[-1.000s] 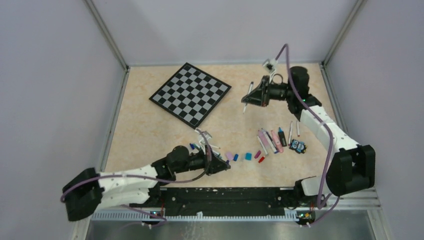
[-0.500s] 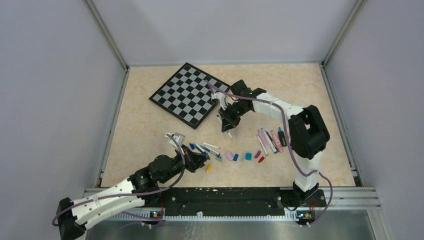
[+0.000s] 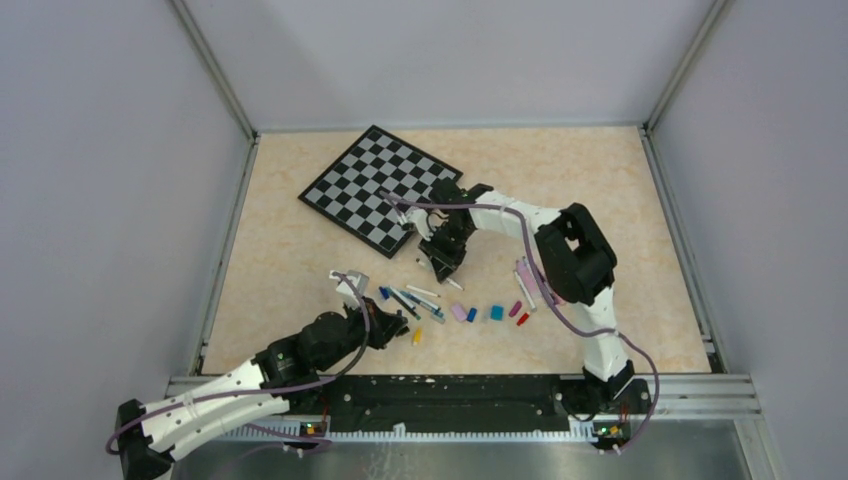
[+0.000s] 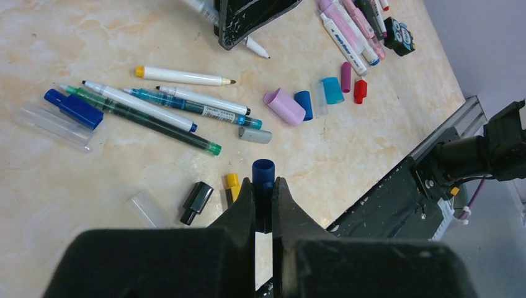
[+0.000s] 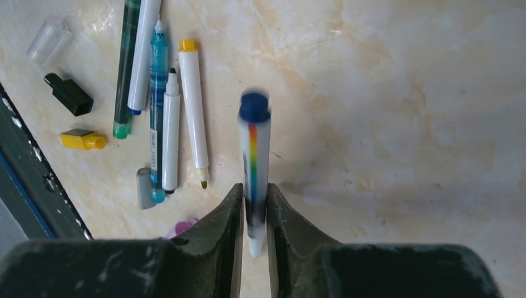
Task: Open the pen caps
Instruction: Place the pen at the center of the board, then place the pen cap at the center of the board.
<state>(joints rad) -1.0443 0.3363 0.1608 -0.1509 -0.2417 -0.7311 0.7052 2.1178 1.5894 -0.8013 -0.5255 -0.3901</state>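
Observation:
In the left wrist view my left gripper (image 4: 263, 186) is shut on a dark blue pen cap (image 4: 263, 172), held low over the table near a yellow cap (image 4: 232, 184) and a black cap (image 4: 197, 202). Loose pink (image 4: 283, 105), blue (image 4: 303, 104), teal (image 4: 332, 90) and red (image 4: 360, 91) caps lie in a row to the right. My right gripper (image 5: 253, 189) hangs just above the table with a white rainbow-striped pen (image 5: 254, 146) between its fingers. The jaws stand slightly apart and the pen is blurred, loose. From above, the right gripper (image 3: 443, 262) is just behind the uncapped pens (image 3: 415, 300).
A checkered board (image 3: 380, 185) lies at the back left. Capped highlighters (image 4: 347, 31) and a small owl-like figure (image 4: 399, 36) lie to the right. Clear caps (image 4: 53, 123) rest left of the pens. The black rail (image 3: 450, 395) runs along the near edge.
The right arm swung from the back right down to the middle with the pen, and its jaws have eased apart. The left arm drew back to the left with the blue cap.

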